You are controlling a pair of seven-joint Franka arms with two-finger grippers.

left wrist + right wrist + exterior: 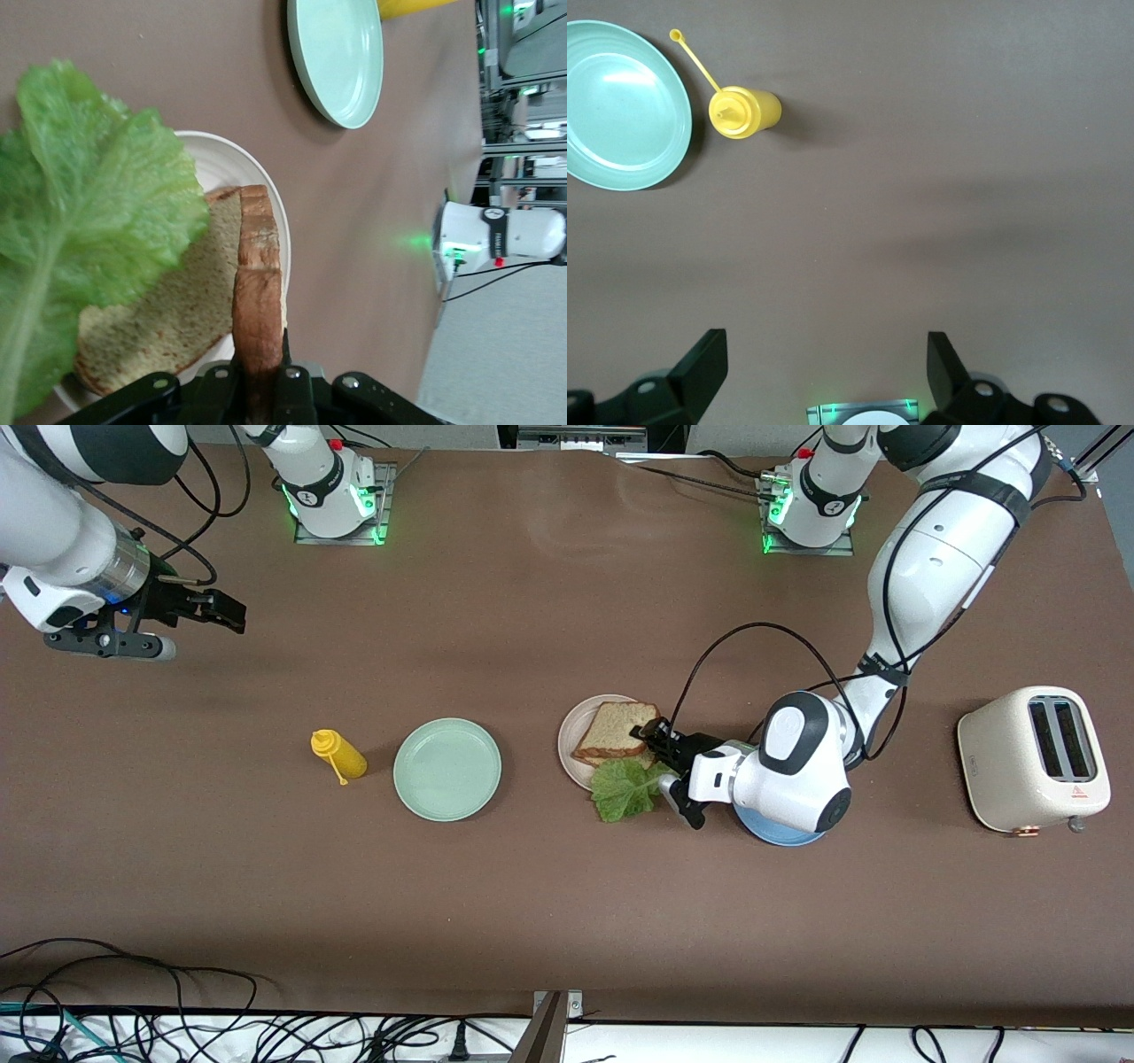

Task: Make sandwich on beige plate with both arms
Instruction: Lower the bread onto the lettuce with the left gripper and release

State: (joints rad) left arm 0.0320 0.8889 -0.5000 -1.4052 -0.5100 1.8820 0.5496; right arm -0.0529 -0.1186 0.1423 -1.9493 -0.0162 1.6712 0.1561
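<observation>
The beige plate [574,735] lies mid-table with one toasted bread slice [168,328] flat on it. The green lettuce leaf [625,788] lies partly on that slice and hangs over the plate's rim toward the front camera. It also shows in the left wrist view [89,221]. My left gripper [653,741] is shut on the crust of the second bread slice [622,726] and holds it tilted over the plate. In the left wrist view that gripper [259,376] clamps the slice [259,283], seen edge-on. My right gripper [232,613] is open and empty, up over the right arm's end of the table, and waits.
A mint green plate [447,769] and a small yellow squeeze bottle [338,755] lie toward the right arm's end. A blue plate [780,834] shows partly under the left wrist. A cream toaster [1035,757] stands at the left arm's end. Cables hang along the table's front edge.
</observation>
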